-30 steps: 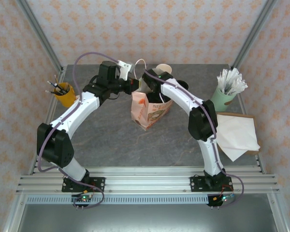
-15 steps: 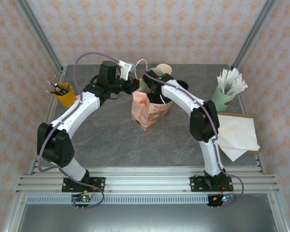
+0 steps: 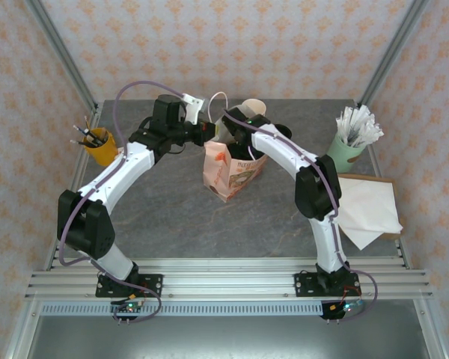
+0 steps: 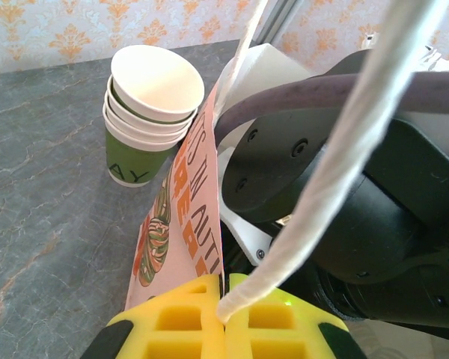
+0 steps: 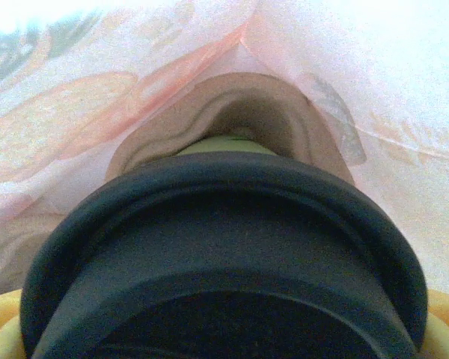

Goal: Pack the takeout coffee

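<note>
Now the takeout coffee (image 5: pixel 224 254) sits black lid up between the right tool's (image 5: pixel 224 340) yellow fingers (image 5: pixel 4 325), which are clamped on it, down inside the paper bag (image 5: pixel 97 112); pink walls close all around. Over at the left tool (image 4: pixel 224 313), the fingers are pinched together on the bag's rim and white string handle (image 4: pixel 322 179). Stacked green cups (image 4: pixel 146 112) stand just beyond it on the surface (image 4: pixel 45 194).

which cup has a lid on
The cup with the black lid, down inside the paper bag; the stacked green cups, mint cup and yellow cup are all open-topped.
</note>
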Controlling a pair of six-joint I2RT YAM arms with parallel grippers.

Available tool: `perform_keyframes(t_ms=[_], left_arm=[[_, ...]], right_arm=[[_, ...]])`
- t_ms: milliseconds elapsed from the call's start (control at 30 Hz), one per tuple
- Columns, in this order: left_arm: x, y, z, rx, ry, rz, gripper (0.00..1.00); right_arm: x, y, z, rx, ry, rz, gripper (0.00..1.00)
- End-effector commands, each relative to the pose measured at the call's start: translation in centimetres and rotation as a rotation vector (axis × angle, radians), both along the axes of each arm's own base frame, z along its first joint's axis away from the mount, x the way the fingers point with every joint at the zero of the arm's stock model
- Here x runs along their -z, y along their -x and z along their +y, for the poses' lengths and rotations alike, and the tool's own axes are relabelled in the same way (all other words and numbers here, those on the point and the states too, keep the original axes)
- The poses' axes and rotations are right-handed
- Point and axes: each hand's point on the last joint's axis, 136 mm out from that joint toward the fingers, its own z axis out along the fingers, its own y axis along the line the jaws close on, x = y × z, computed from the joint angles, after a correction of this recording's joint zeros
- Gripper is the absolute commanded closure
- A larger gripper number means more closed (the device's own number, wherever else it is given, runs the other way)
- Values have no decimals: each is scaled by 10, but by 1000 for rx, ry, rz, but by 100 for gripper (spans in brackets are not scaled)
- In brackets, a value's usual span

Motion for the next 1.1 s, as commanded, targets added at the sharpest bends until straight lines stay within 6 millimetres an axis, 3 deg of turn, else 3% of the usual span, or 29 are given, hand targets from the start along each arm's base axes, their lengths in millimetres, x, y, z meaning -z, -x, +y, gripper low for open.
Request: perform_keyframes(t_ms=[0,167,367,633,700,867,1067], left_arm=[[-16,-14,3,-9,5,-96,100],[-15,-15,2,-7,9,-93,100],[-16,-17,3,-13,2,-93,100],[-14,-23,-1,-6,8,-94,100],[-13,-22,-1,-4,6,-90,100],[-10,-18,1,4,-9,-85,100],[-7,-15,4,5,-22,-85,100]], right_arm=[[148,94,-32,-9,147,467,76],[174,117,-39,7,164,552,77],[181,134,-48,12,175,610,77],[195,195,-76,40,240,748,77],[200,195,-72,41,240,753,77],[207,172,-57,28,222,718,77],[212,199,-66,57,225,799,78]])
